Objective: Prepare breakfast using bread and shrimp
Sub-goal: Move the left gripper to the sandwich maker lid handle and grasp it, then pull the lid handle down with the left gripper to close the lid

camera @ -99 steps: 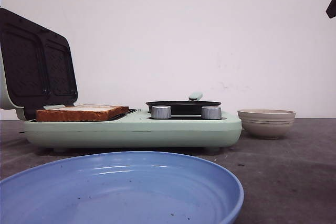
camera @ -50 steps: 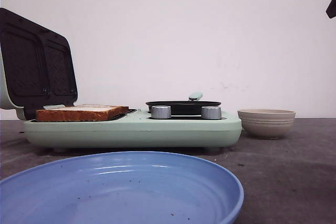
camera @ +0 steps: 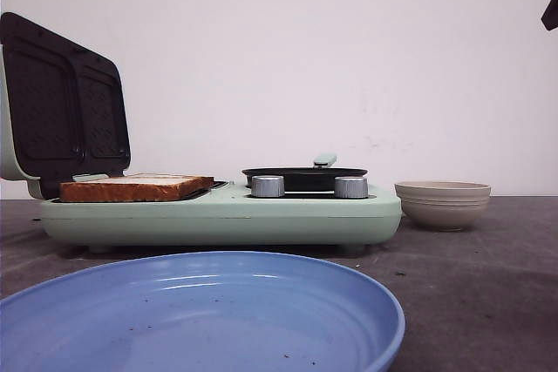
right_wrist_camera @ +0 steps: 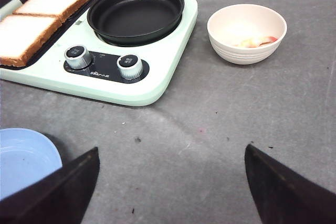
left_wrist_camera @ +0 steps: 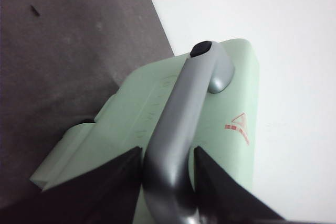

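The mint-green breakfast maker (camera: pixel 218 215) is the landmark here. Its lid (camera: pixel 61 102) stands raised at the maker's left end, dark ribbed plates facing fwd. The left gripper (left_wrist_camera: pixel 167 182) is at the lid's back: in the left wrist view the grey handle (left_wrist_camera: pixel 181 114) runs between its two dark fingers (left_wrist_camera: pixel 118 182), which sit close on either side, so it looks clamped on the handle (actual contact at the pads is cut off by the frame edge).

The bread (right_wrist_camera: pixel 37 19) – two untoasted slices, golden-brown crust – lies side by side on the maker's left grill plate, just under the raised lid. From the front view the brown crust edge (camera: pixel 135 187) and a strip of the white top show. Right of the bread, on the maker's right half, sits the black frying pan (right_wrist_camera: pixel 135 13), w/ two silver knobs (right_wrist_camera: pixel 102 62) on the panel in front of it.

Off the maker's right end, near but apart, stands the beige ribbed bowl (right_wrist_camera: pixel 247 32); the shrimp (right_wrist_camera: pixel 257 41) – pale pinkish pieces – lie inside at its bottom. In front of the maker, nearest the camera, is the blue plate (camera: pixel 200 315), a few dark specks on it.

The right gripper (right_wrist_camera: pixel 170 182) hangs above the grey table (right_wrist_camera: pixel 210 129) in front of the maker's right end, fingers spread wide, nothing between them.
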You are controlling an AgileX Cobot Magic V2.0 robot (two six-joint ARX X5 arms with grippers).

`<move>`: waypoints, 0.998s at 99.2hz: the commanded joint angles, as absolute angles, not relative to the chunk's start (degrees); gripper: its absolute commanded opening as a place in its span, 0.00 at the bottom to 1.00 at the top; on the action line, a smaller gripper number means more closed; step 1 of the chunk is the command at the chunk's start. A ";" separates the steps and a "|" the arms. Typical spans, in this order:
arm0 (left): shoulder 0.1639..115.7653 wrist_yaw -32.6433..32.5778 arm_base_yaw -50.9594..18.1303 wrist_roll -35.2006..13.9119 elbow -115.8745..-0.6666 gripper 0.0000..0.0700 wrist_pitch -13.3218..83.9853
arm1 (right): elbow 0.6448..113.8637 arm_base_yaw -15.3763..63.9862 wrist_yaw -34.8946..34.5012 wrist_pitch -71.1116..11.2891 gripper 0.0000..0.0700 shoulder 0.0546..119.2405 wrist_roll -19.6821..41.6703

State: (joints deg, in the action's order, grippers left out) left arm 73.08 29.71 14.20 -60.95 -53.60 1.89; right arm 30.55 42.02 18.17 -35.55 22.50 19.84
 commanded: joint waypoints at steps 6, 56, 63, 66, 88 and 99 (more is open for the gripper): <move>74.65 29.76 13.47 -59.40 -54.19 0.08 1.67 | 30.72 42.50 18.41 -35.16 0.77 22.74 20.45; 74.74 26.94 8.36 -54.52 -54.19 0.02 1.67 | 30.72 42.50 18.41 -35.16 0.77 22.74 20.45; 74.76 25.41 6.59 -53.28 -54.19 0.02 1.69 | 30.72 42.50 18.41 -35.16 0.77 22.74 20.45; 74.78 24.91 5.74 -52.73 -54.19 0.02 1.69 | 30.72 42.50 18.41 -35.16 0.77 22.74 20.45; 76.18 19.92 -0.89 -50.06 -54.19 0.02 1.78 | 30.72 42.50 18.41 -35.16 0.77 22.74 20.45; 77.78 17.43 -4.54 -49.06 -54.19 0.02 1.65 | 30.72 42.50 18.41 -35.18 0.77 22.74 20.45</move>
State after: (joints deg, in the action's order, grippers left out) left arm 74.46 20.86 -3.62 -50.83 -54.74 -1.08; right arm 30.55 42.02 18.17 -35.55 22.50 19.84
